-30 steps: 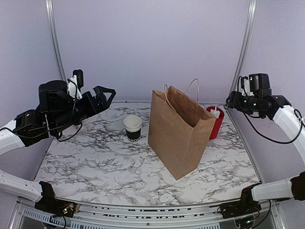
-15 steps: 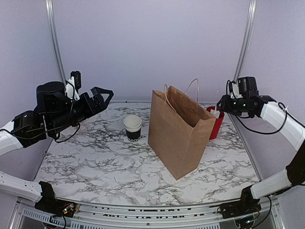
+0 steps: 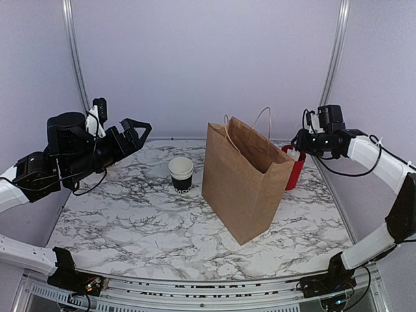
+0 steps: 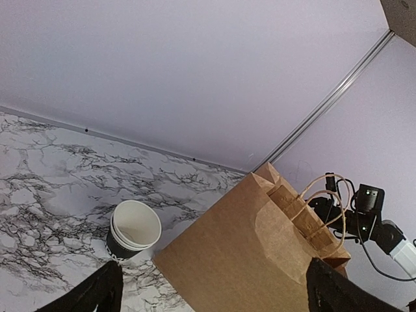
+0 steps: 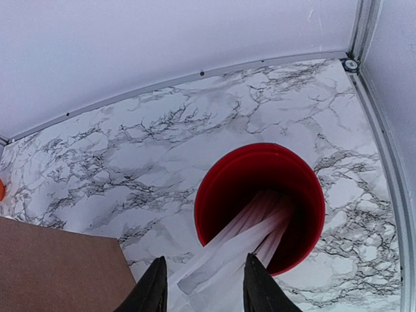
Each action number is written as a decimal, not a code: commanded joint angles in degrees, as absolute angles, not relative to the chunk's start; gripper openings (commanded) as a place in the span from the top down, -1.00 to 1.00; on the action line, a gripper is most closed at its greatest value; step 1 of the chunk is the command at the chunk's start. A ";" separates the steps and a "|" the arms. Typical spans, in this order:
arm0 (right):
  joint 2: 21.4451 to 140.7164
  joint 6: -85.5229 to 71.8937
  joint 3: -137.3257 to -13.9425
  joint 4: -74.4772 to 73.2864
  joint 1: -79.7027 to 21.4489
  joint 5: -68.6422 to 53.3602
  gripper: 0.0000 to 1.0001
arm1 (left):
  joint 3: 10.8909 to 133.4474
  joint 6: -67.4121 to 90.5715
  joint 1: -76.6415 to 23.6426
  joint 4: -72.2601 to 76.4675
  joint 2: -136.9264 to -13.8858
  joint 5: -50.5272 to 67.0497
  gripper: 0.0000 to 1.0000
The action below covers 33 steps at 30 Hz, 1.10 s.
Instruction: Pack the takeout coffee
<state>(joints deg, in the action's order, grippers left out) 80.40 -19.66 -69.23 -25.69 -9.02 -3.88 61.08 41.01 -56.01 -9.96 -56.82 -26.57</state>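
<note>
The left gripper [image 3: 139,134] hangs in the air over the left side of the white marble-pattern table [image 3: 130,227], and its two black fingers [image 4: 97,296] are spread wide with nothing between them. In the left wrist view these fingers frame the scene from the two lower corners.

A tall brown paper bag [image 3: 244,182] stands upright near the middle of the table with its mouth open to the top. To the left of the bag, near but not touching, stands a small black paper cup with a white rim and no lid [image 3: 181,174]. The left wrist view shows two rims there, so it is a stack of such cups.

The right gripper [image 5: 203,287] is at the far right, just above a red cylinder-shaped container [image 5: 305,195]. This container stands just behind the right edge of the bag and is partly hidden by it in the top view. Out of it lean some long white paper-wrapped sticks [image 5: 240,237], and their upper ends lie between the two black fingers [image 5: 156,286]. The fingers stand partly apart on both sides of the sticks. I cannot tell if they press on them.

The takeout coffee, the black cup with a lid, shows in no view, so I cannot tell its place.
</note>
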 commanded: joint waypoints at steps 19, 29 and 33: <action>84.12 -17.88 -75.79 -26.60 -13.65 4.02 0.49 | 60.62 41.57 -55.57 -11.21 -55.86 -27.98 -0.99; 85.15 -17.01 -77.41 -29.34 -16.23 10.93 0.56 | 60.21 41.66 -55.45 -11.24 -55.40 -28.21 -0.98; 85.47 -16.84 -77.74 -29.86 -16.34 11.66 0.58 | 60.05 41.75 -55.43 -11.23 -55.24 -28.17 -0.99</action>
